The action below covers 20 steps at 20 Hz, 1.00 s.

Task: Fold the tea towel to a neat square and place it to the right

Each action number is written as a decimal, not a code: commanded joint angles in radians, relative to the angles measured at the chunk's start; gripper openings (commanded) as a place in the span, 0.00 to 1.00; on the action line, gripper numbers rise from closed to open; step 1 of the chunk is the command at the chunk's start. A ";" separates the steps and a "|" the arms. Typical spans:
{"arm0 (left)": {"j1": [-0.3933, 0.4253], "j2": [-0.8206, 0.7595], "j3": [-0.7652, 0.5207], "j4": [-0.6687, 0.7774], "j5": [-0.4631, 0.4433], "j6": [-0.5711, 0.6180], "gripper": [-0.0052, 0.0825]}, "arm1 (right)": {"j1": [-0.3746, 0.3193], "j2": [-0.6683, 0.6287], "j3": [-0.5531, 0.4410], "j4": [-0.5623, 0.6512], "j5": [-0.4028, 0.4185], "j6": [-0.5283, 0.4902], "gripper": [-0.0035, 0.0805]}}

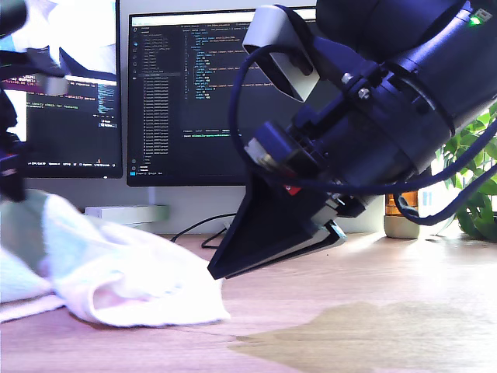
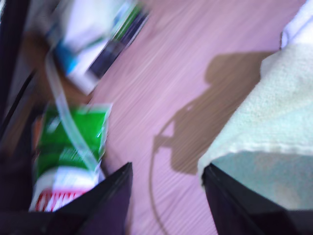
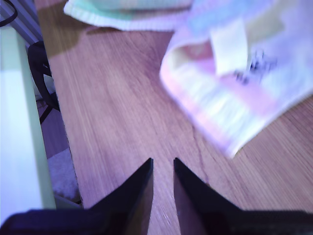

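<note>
— Where is the thick white terry-cloth tea towel (image 1: 116,272)?
— Crumpled on the wooden desk (image 1: 349,280), at the exterior view's left.
— And the grippers?
— The second gripper (image 3: 163,169) hangs over bare wood, jaws barely apart; the first gripper (image 2: 166,176) stands open, one finger against the towel, near a green packet (image 2: 68,142).

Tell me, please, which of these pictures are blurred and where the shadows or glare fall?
Exterior view: the near arm's gripper is soft, the screens sharper; window glare washes out that view's right, and a dark shadow lies on the desk. First wrist view: motion-smeared, worst on the green packet, with a hard shadow beside the tea towel. Second wrist view: mildly blurred, the towel tinted pink.
</note>
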 commanded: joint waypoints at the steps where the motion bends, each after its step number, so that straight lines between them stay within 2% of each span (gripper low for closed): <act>1: 0.010 0.002 -0.004 0.008 -0.003 0.002 0.53 | 0.006 0.001 -0.005 0.002 -0.001 -0.006 0.17; 3: 0.014 0.002 -0.004 -0.008 0.016 -0.003 0.53 | 0.006 0.001 -0.005 0.002 -0.001 -0.006 0.17; 5: 0.016 0.004 -0.004 -0.033 0.076 -0.014 0.53 | 0.006 0.001 -0.005 0.002 0.000 -0.006 0.17; 8: 0.037 0.012 -0.004 -0.085 0.208 -0.047 0.53 | 0.006 0.001 -0.005 -0.002 0.000 -0.024 0.17; 9: 0.045 0.017 -0.004 -0.103 0.223 -0.045 0.55 | 0.006 0.001 -0.005 -0.005 0.000 -0.032 0.17; 11: 0.048 0.017 -0.004 -0.108 0.221 -0.043 0.65 | 0.004 0.001 -0.005 -0.013 0.000 -0.034 0.17; 12: 0.047 0.016 -0.004 -0.092 0.221 -0.042 0.65 | 0.004 0.001 -0.005 -0.015 0.000 -0.051 0.17; 15: 0.022 -0.006 0.015 -0.072 0.277 -0.035 0.65 | 0.003 0.001 -0.005 -0.017 0.000 -0.058 0.17; 18: -0.023 -0.019 0.064 -0.110 0.293 -0.075 0.65 | 0.003 0.001 -0.005 -0.019 0.000 -0.059 0.17; 20: -0.064 -0.019 0.087 -0.165 0.396 -0.096 0.60 | 0.003 0.001 -0.005 -0.018 0.000 -0.111 0.17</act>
